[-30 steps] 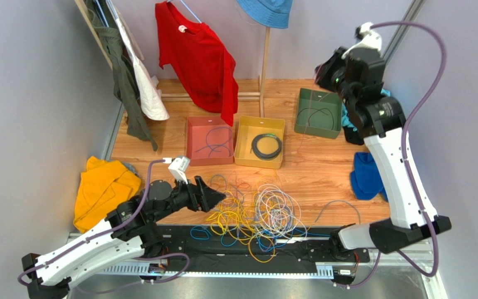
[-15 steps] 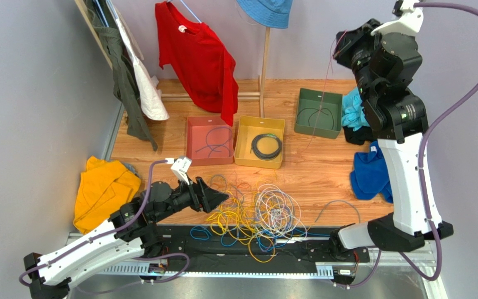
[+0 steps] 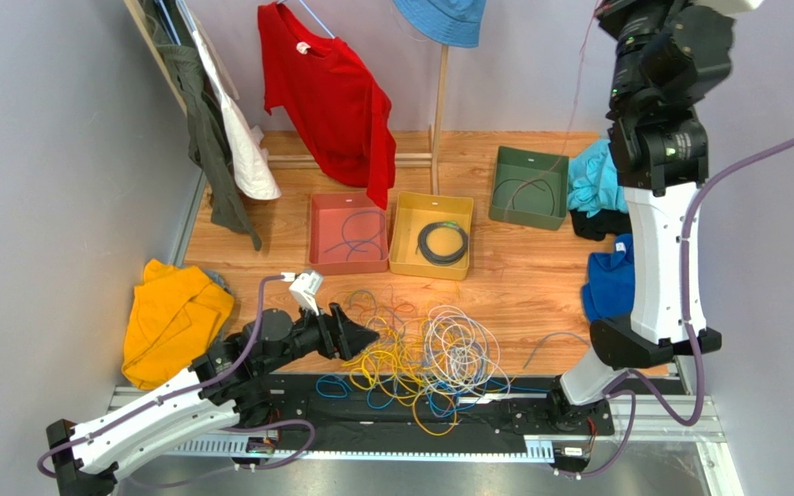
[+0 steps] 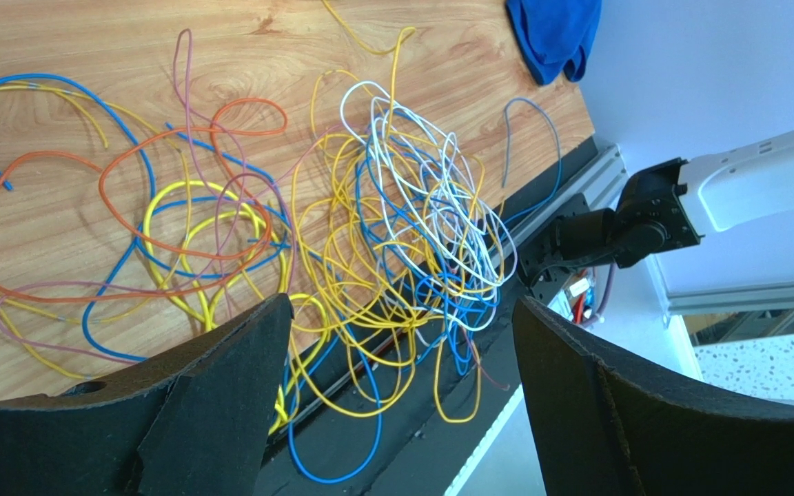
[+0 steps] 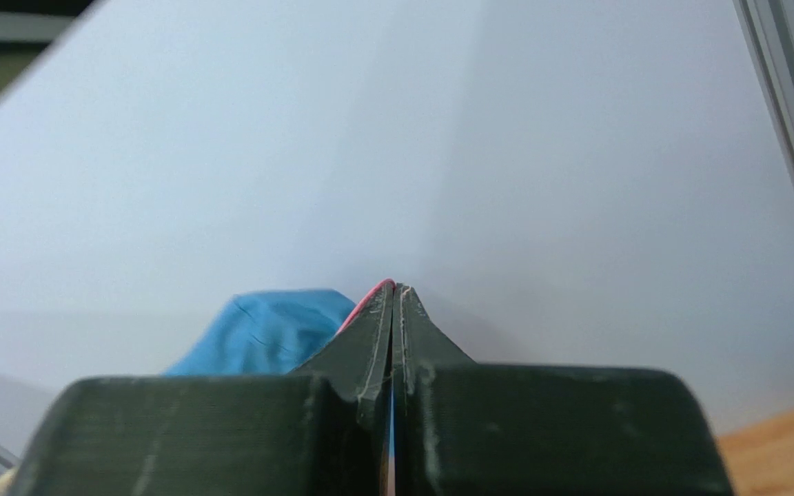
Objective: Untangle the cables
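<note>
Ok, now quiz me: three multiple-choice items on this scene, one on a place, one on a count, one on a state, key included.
1. The black coil lies in: A) the red tray B) the yellow tray C) the green tray.
2. Trays on the table: A) three B) two C) five.
3. The right pincer is: A) wide open B) shut on a blue cloth C) shut on a thin pink cable.
Key: 1 B, the coil sits inside the yellow tray. 2 A, only the red tray, yellow tray and green tray show. 3 C, its fingers meet with the pink cable nipped at the tips.
</note>
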Robot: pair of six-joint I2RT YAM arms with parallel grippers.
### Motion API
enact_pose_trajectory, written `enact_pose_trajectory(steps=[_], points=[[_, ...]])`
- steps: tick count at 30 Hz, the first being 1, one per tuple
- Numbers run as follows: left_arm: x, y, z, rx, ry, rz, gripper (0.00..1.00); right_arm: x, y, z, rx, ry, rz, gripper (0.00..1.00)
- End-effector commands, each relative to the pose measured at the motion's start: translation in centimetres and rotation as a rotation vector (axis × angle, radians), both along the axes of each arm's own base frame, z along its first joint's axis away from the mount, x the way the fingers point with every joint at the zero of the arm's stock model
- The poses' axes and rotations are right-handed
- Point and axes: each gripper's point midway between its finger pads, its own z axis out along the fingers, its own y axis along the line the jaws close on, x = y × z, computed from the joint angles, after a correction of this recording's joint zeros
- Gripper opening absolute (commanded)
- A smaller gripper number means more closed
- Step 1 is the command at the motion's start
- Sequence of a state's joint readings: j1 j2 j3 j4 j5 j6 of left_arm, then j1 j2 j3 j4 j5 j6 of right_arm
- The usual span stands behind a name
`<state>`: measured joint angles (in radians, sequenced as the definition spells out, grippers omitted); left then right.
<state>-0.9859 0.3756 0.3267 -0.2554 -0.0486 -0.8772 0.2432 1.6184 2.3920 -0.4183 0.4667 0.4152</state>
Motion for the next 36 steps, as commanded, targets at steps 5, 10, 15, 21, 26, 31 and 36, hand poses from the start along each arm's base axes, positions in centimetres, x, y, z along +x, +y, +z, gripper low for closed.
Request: enact_pose_trajectory(steps=[5, 10, 15, 21, 26, 31, 36], points=[[0.3, -1.3, 1.4, -0.036, -0.023, -0.029, 0.87, -5.9, -1.0, 8.1, 0.022, -0.277, 0.018, 0.0], [-0.2, -1.1, 0.6, -0.049, 0.003, -0.033, 0.87, -3.4, -1.1, 5.2, -0.025, -0.18, -0.015, 0.0], [-0.7, -0.1, 0.0, -0.048, 0.011, -0.021, 0.87, -0.8, -1.9, 2.9, -0.038, -0.118, -0.046, 0.0], [-0.9, 0.5, 0.2, -0.058, 0.002, -0.013, 0.87, 1.7, -2.6, 2.1, -0.056, -0.101, -0.082, 0.0], [-1.1, 0.2, -0.6, -0.051, 0.024, -0.027, 0.87, 3.2, -3.9, 2.0, -0.062, -0.119, -0.118, 0.0], [-0.9, -0.1, -1.3, -0.05, 0.036, -0.026, 0.87, 5.2, -5.2, 1.4, -0.058, -0.122, -0.139, 0.0], [-0.5, -0.6, -2.2, -0.033, 0.044, -0.025, 0.88, 6.6, -6.5, 1.3, -0.041, -0.147, -0.153, 0.0]])
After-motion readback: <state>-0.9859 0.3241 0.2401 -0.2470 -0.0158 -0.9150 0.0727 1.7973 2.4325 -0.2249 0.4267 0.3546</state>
